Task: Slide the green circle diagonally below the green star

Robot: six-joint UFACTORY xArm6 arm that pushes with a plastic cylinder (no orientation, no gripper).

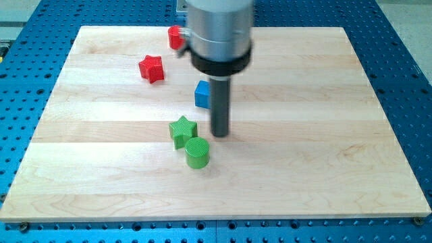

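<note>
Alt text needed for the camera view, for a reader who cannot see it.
On a wooden board, my tip rests just right of the green star, with the green circle touching the star at its lower right. A blue block sits behind the rod; a red star and another red block lie toward the view's top left.

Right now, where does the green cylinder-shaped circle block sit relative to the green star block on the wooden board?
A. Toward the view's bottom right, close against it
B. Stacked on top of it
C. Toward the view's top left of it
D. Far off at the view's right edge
A: the green circle block lies just below and right of the green star block in the view, with my tip to the star's right.
</note>
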